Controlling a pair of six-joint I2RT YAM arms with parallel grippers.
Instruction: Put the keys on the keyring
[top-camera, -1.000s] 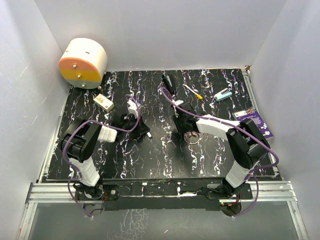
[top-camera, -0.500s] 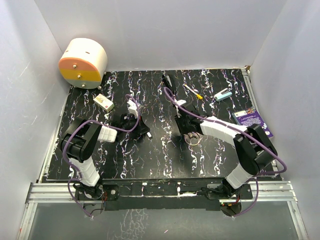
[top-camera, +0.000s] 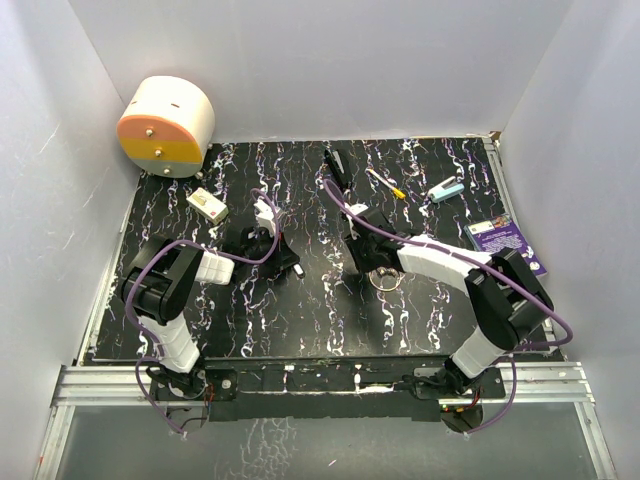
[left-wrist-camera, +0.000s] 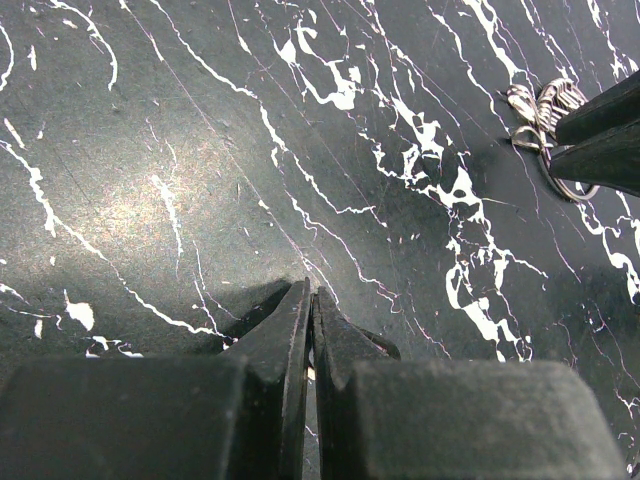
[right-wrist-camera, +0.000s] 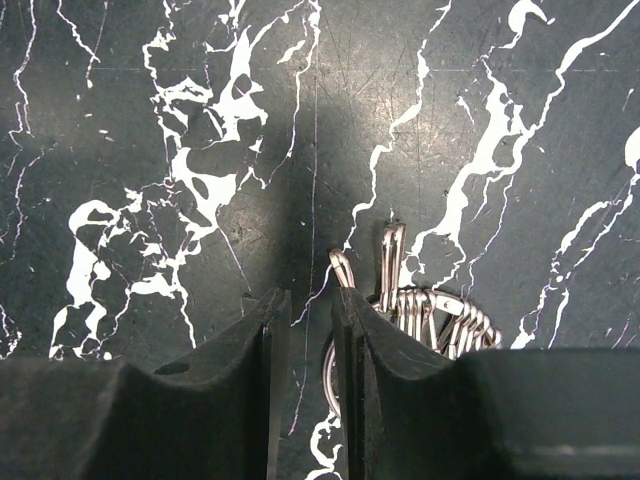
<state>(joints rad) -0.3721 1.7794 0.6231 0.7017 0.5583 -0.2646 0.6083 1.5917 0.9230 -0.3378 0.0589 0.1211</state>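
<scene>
Silvery keys (top-camera: 378, 271) and keyring (top-camera: 387, 280), from above: a small tangle of metal on the black marbled table (top-camera: 300, 320), right of centre and just in front of the right arm's tip.
Right gripper (top-camera: 370, 266), from above: down at the table with its black fingers on the bunch's far-left edge. This view is too small to show how the jaws stand.
Left gripper (top-camera: 296, 268), from above: resting low on the table, well apart from the metal and to its left.
Left gripper (left-wrist-camera: 310, 290), own camera: fingers pressed together with nothing between them, their tips on bare marble.
Keys (left-wrist-camera: 535, 105) and keyring (left-wrist-camera: 572, 186), left camera: far off at the upper right, where the right gripper's (left-wrist-camera: 560, 142) dark fingers come down beside them.
Right gripper (right-wrist-camera: 300, 300), own camera: jaws a narrow slot apart, with bare table showing through the slot.
Keyring (right-wrist-camera: 327, 378), right camera: its rim just shows in the slot against the right-hand finger, and the rest curves off behind that finger.
Keys (right-wrist-camera: 393, 255), right camera: bunched on the ring's top arc outside the jaws, one standing out toward the far side. Whether any is threaded on the wire cannot be told.
Handling: likely light, stiff, slick and thin. The pieces lie flat on hard marble, so they may skate away or slip from the pads.
Where to grip: probably across the ring's wire at the free arc in the slot, or on a key's flat head, taken edge-on.
</scene>
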